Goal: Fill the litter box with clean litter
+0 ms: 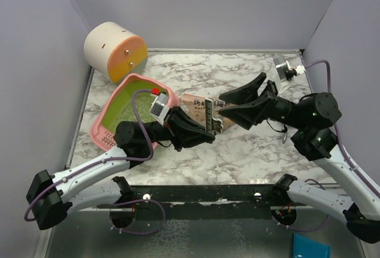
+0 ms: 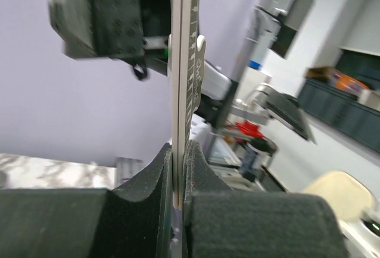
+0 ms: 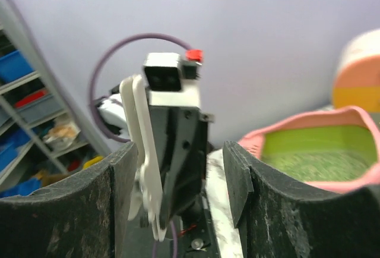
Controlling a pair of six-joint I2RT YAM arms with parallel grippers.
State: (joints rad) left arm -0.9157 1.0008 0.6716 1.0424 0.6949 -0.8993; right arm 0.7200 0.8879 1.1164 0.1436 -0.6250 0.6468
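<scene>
The pink litter box (image 1: 107,128) sits at the left of the table, tilted, with greenish-grey litter (image 1: 127,112) on its lime-green bottom. It also shows in the right wrist view (image 3: 356,115), with the litter (image 3: 317,163) inside. A tan paper bag (image 1: 196,104) lies just right of the box. My left gripper (image 1: 209,128) is shut on a thin, flat piece with a piano-key pattern. My right gripper (image 1: 221,108) is open at the bag's right end, facing the left gripper. The piece's pale edge (image 3: 144,151) stands between its fingers (image 3: 237,169).
A cream-and-orange cylinder (image 1: 116,50) lies at the back left corner, just behind the box. Grey walls close the left, back and right sides. The marble table (image 1: 237,151) runs to a black front rail (image 1: 202,194). A blue object (image 1: 310,247) lies below the table's front right.
</scene>
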